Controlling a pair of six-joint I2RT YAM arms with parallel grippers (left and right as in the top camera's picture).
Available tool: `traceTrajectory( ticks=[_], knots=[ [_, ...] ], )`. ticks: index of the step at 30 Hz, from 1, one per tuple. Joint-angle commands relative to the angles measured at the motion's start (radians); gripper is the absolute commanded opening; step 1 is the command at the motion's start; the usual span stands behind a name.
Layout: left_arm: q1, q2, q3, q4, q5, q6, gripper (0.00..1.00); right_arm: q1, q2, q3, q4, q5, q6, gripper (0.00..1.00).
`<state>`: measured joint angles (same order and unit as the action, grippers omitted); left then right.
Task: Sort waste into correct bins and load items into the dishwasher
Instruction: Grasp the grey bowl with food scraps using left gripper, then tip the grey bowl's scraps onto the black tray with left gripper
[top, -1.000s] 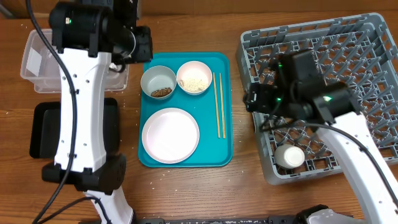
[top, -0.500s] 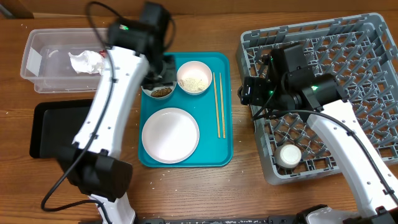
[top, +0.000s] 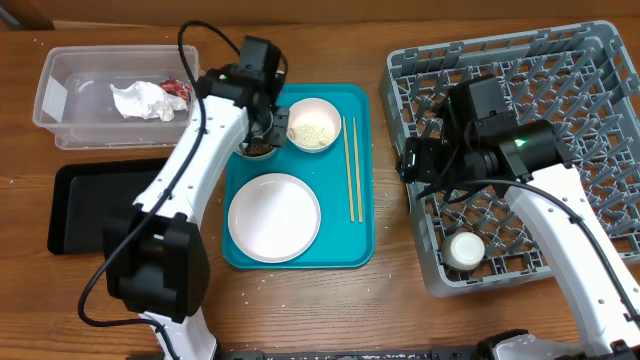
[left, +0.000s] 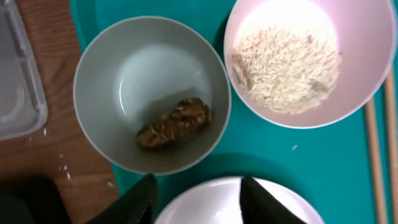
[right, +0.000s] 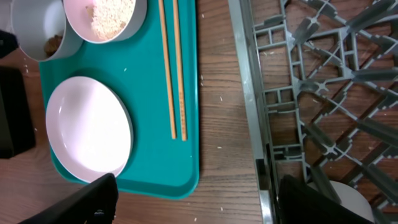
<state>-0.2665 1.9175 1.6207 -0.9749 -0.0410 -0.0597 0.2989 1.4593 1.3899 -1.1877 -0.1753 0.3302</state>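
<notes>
My left gripper is open and empty, hovering over the pale bowl of brown scraps on the teal tray. Beside it stand the bowl of rice grains, the white plate and the chopsticks. The tissue and red wrapper lie in the clear tub. The black tray is bare. My right gripper is open and empty at the left edge of the grey rack, which holds the white cup.
The teal tray sits between the black tray and the rack, with a strip of wooden table between it and the rack. Small crumbs lie on the table near the tray's front edge.
My left arm came down lower over the brown-scrap bowl. My right arm shifted slightly at the rack's left edge.
</notes>
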Motion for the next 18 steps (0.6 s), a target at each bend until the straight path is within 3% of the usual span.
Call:
traceTrajectory(
  ticks=[1, 13, 16, 18],
  knots=[
    [-0.007, -0.021, -0.066, 0.035, 0.034, 0.189, 0.51, -0.002, -0.028, 0.018, -0.005, 0.002, -0.024, 0.85],
    [-0.009, 0.104, -0.127, 0.147, 0.032, 0.308, 0.50, -0.002, -0.028, 0.018, -0.005, 0.002, -0.024, 0.86],
    [-0.009, 0.143, -0.127, 0.165, 0.033, 0.307, 0.39, -0.002, -0.028, 0.018, -0.005, 0.009, -0.024, 0.86],
    [-0.009, 0.153, -0.126, 0.167, 0.031, 0.306, 0.24, -0.002, -0.028, 0.018, -0.005, 0.018, -0.024, 0.86]
  ],
)
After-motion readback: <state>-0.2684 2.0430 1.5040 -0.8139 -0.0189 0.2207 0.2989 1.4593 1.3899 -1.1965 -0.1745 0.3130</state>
